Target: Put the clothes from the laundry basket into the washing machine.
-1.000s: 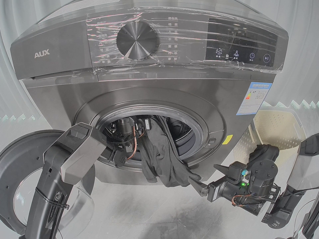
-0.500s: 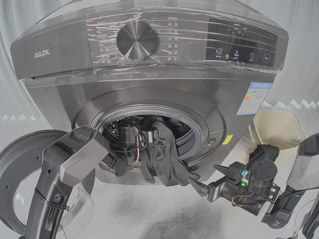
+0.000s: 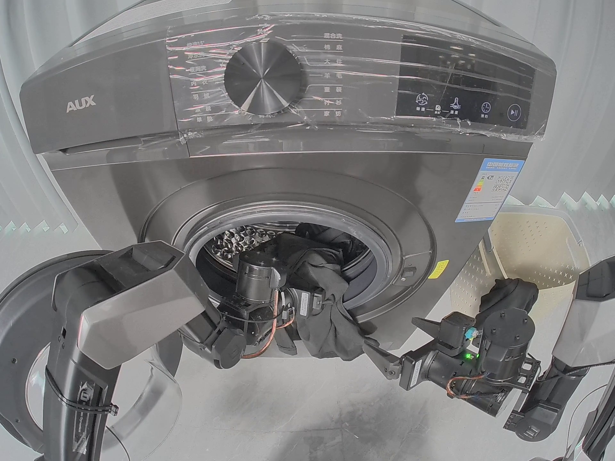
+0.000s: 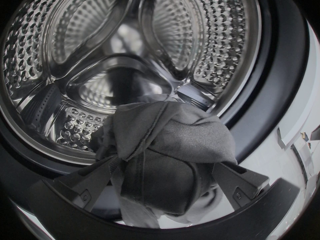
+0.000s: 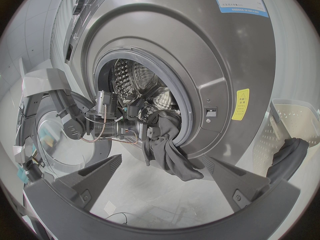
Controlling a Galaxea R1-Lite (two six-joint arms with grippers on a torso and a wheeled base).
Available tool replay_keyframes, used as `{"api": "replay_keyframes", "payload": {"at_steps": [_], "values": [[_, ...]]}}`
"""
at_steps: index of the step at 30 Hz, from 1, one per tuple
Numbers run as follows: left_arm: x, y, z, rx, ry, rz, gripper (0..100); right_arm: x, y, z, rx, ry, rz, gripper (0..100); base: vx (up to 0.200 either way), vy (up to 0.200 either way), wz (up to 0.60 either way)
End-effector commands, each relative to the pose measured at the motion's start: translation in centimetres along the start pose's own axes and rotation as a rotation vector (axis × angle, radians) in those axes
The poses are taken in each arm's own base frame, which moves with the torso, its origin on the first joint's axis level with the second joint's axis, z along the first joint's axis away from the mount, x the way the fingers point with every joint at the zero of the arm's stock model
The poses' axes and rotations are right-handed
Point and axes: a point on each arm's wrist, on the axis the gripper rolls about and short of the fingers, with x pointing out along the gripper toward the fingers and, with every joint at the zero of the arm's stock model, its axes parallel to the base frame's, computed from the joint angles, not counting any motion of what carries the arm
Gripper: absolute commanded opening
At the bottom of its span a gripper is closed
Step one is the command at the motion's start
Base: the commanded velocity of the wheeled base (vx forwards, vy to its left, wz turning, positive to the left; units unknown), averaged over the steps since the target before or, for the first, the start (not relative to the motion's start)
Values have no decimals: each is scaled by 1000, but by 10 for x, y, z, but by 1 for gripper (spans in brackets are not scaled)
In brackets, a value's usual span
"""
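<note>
A dark grey garment [image 3: 327, 315] lies bunched over the lower rim of the washing machine's opening [image 3: 391, 251], part inside the drum [image 4: 100, 50] and part hanging down outside. My left gripper [image 3: 307, 302] sits at the opening, open, with the bunched garment [image 4: 166, 140] between its spread fingers [image 4: 96, 180]. Low in front of the machine on the right, my right gripper [image 3: 403, 344] is open and holds nothing, its tip close to the garment's [image 5: 170, 157] hanging end. Another dark garment [image 3: 509, 292] drapes over the rim of the cream laundry basket [image 3: 532, 251].
The round door [image 3: 38, 328] stands swung open at the machine's left, behind my left arm. The basket [image 5: 293, 124] stands right beside the machine's right side. Bare grey floor [image 3: 288, 404] lies in front of the machine.
My left arm has drawn back out of the drum and lower. The garment, held high inside the opening before, has dropped into a bunch on the lower rim. The right arm has not moved.
</note>
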Motion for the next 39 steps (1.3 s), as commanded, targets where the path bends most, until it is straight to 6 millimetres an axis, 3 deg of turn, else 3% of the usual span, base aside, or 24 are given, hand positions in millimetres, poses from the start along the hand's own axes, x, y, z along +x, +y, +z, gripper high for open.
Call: {"api": "replay_keyframes", "payload": {"at_steps": [1,14,15,23,35,39], "values": [[-11,-8,7,6,-5,-49,100,0,0,0,0,2,0,100,0,0,0],[22,-11,-18,10,-7,-83,100,0,0,0,0,2,0,100,0,0,0],[23,-11,-19,10,-7,-83,0,0,0,0,0,2,0,100,0,0,0],[29,-8,-14,-2,-65,-73,0,1,0,-3,-2,11,0,100,0,0,0],[48,49,59,-62,-337,91,0,1,0,-3,-2,11,0,100,0,0,0],[51,62,70,-71,-357,123,0,1,0,-2,0,9,-1,100,0,0,0]]}}
